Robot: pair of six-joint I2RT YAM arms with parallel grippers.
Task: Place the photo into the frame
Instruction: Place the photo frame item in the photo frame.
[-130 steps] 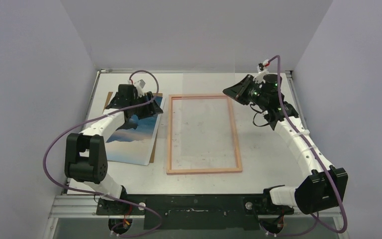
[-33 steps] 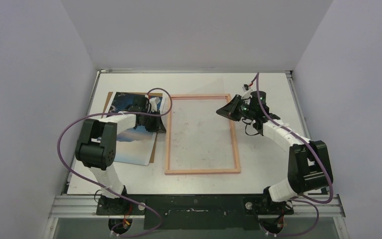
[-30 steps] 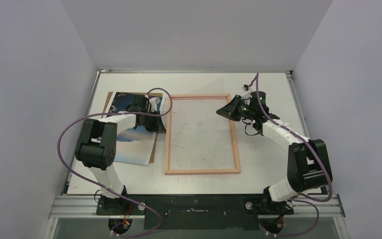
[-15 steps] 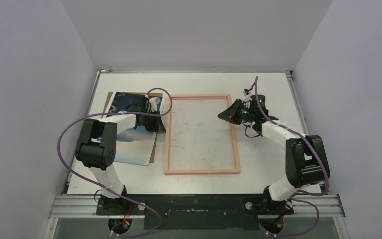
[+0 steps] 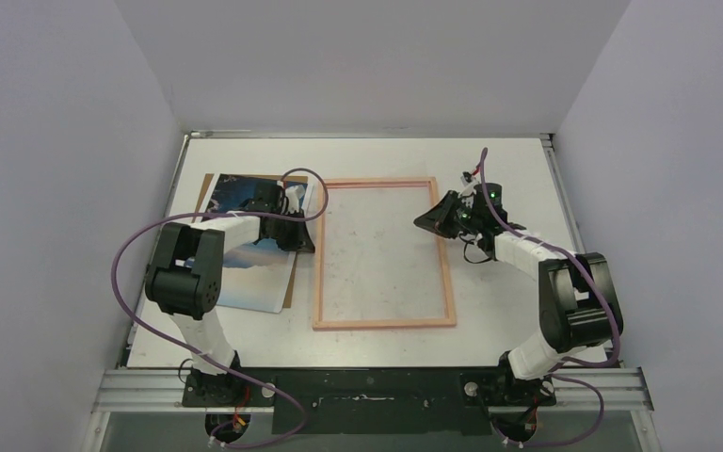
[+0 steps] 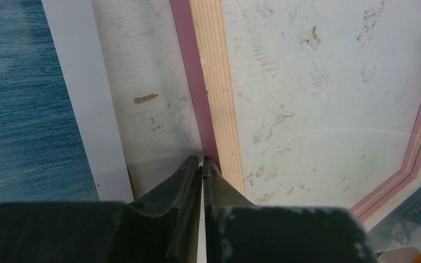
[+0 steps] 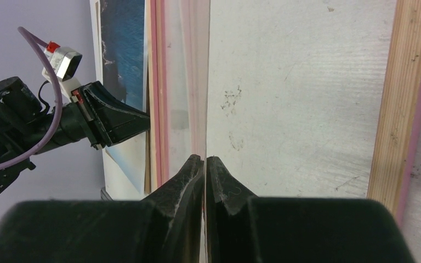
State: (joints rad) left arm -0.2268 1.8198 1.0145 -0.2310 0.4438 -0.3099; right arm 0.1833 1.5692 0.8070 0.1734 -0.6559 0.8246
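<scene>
The frame [image 5: 445, 273] lies flat mid-table, pale wood side up with pink at its edges. The photo [image 5: 243, 275], blue water with a paler part, lies left of it on a brown board [image 5: 290, 282]. A thin clear sheet [image 7: 194, 82] spans the frame's upper half, seen edge-on in the right wrist view. My right gripper [image 5: 420, 222] [image 7: 204, 159] is shut on its right edge. My left gripper [image 5: 311, 237] [image 6: 203, 160] is shut at the frame's left rail [image 6: 214, 82]. The photo's white border [image 6: 87, 109] lies beside it.
The brown board [image 5: 205, 188] shows past the photo's far left corner. Both arms reach low across the table from its near edge. White walls close in the table on three sides. Purple cables loop over each arm.
The right gripper has come down near the frame's right rail. The left gripper has closed at the left rail. Several seconds back, both arms stood higher and farther from the frame.
</scene>
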